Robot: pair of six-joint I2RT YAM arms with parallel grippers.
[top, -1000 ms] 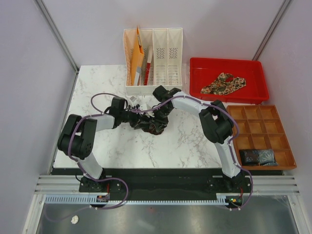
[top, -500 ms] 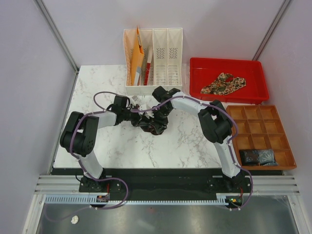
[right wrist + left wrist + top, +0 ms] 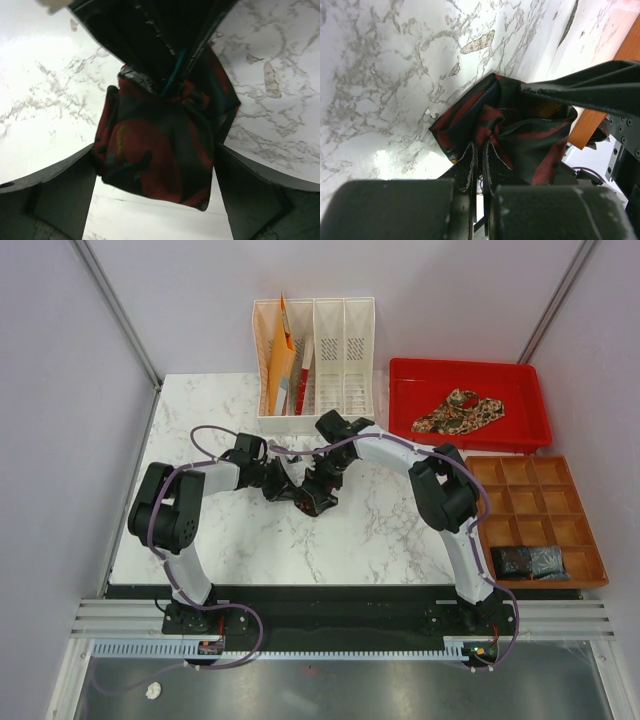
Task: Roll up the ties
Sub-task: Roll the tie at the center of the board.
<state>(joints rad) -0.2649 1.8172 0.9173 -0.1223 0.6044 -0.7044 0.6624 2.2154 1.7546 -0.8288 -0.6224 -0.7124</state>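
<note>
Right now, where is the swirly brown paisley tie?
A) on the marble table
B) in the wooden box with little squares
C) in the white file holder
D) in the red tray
D: the paisley tie lies crumpled in the red tray; the tie on the table is the dark tie, pinched by the left fingers.

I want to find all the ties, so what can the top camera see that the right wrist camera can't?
Only the top view shows the tan-and-brown paisley fabric tie lying in the red plastic tray, the white slotted file rack holding orange paper folders, and the brown compartmented box. Only the right wrist view shows, close up, the folds and red patches of the crumpled dark fabric tie, with the right gripper open and its fingers either side. Both show that dark tie on the white marbled tabletop.
</note>
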